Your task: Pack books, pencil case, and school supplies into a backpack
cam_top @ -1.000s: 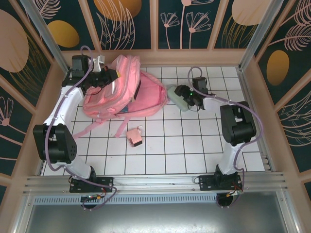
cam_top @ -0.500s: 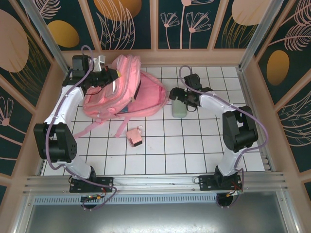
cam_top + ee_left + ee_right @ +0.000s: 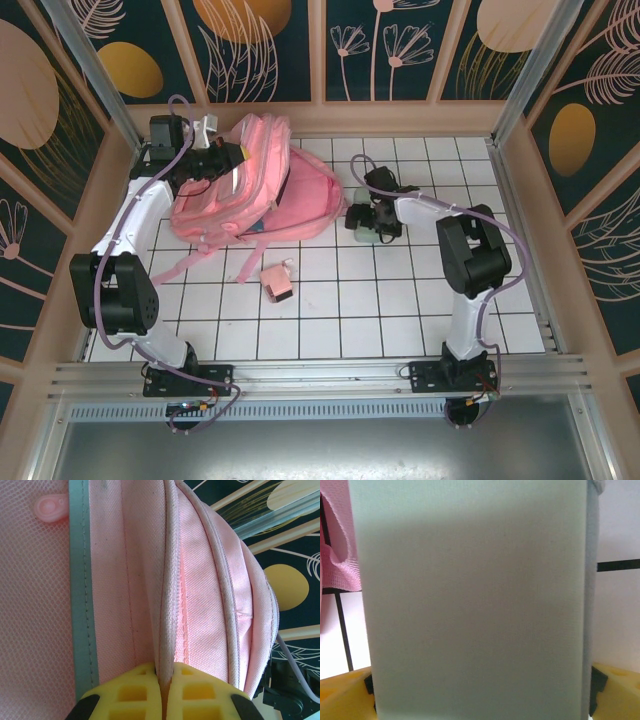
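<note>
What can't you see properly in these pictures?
Inside the backpack: top view, its own pink fabric covers it.
Mint-green case: right wrist view, too close, blurred, cut off by edges.
Right claw, its tips: top view, the wrist hides them.

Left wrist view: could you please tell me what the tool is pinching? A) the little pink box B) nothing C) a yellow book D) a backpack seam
D: the left tool is closed on a piped seam of the pink backpack.
</note>
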{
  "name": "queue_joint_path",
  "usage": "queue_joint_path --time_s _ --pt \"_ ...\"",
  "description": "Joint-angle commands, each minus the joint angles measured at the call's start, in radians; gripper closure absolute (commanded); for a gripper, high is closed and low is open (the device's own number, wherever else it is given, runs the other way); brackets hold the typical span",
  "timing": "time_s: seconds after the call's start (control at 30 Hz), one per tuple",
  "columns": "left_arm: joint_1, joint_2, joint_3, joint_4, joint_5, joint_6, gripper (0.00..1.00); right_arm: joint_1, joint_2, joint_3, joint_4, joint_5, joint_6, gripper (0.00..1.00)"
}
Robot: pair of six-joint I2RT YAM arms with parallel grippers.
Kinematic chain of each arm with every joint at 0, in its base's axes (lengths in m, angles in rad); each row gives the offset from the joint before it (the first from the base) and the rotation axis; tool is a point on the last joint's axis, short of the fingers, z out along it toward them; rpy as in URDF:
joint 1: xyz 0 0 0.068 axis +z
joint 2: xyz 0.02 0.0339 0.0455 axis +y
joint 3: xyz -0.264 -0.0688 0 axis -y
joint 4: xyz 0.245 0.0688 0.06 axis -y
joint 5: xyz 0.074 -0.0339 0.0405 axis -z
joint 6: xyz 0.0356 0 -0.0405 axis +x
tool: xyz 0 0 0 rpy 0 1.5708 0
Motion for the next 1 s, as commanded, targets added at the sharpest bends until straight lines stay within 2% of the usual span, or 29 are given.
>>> queue_joint_path --time_s 0.0,0.1,0.17,0.4,0.63,0.8,0.97 --pt "0.001 -0.026 -0.001 0.065 0.034 0.022 1.0 0.014 0.048 0.052 -0.069 0.082 -0.015 0.02" --pt "0.001 -0.027 -0.002 0.064 0.034 0.02 1.0 0.02 0.04 0.044 -0.073 0.119 -0.014 0.11" --pt "0.001 -0.03 0.0 0.065 0.034 0.02 1.0 0.021 0.016 0.032 -0.064 0.12 -0.014 0.21" --pt "0.001 -0.019 -0.011 0.101 0.031 -0.009 1.0 0.027 -0.065 0.062 -0.093 0.142 0.014 0.37" --pt "0.002 -0.014 -0.022 0.158 0.037 -0.05 1.0 0.101 -0.072 0.231 -0.135 0.109 0.06 0.37" --pt "0.001 -0.014 -0.027 0.174 0.039 -0.063 1.0 0.158 0.033 0.377 -0.115 0.007 0.136 0.37" --pt "0.001 -0.021 -0.03 0.188 0.024 -0.08 1.0 0.209 0.209 0.585 -0.135 -0.023 0.197 0.36"
